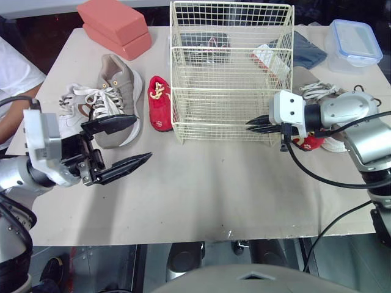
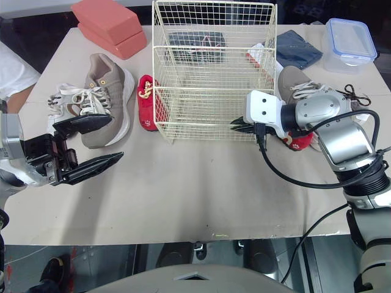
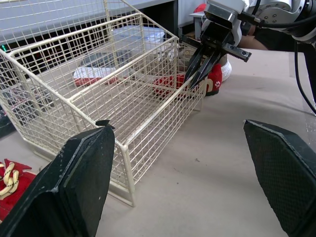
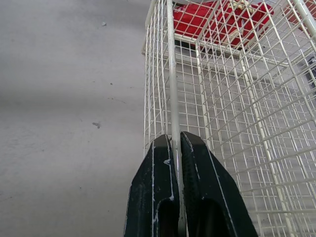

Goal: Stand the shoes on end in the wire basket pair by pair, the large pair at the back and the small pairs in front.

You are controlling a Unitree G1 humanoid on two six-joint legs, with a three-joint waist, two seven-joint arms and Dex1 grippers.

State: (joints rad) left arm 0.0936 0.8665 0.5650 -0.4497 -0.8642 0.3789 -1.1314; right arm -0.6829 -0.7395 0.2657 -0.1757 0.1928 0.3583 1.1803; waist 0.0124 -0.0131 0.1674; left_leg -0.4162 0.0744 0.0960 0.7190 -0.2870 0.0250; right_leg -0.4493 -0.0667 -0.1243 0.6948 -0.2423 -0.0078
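Observation:
The cream wire basket stands empty mid-table. My right gripper is shut on a wire at its front right corner. My left gripper hangs open over the table at front left, nothing between its fingers. Left of the basket lie a large grey shoe, a white sneaker and a small red shoe. On the right, a second red shoe lies under my right arm, with another grey shoe and a white sneaker partly hidden behind it.
Two red blocks lie stacked at the back left. A lidded plastic box and a blue cloth sit at the back right, and a dark flat item lies behind the basket. A person's white sleeve is at the left edge.

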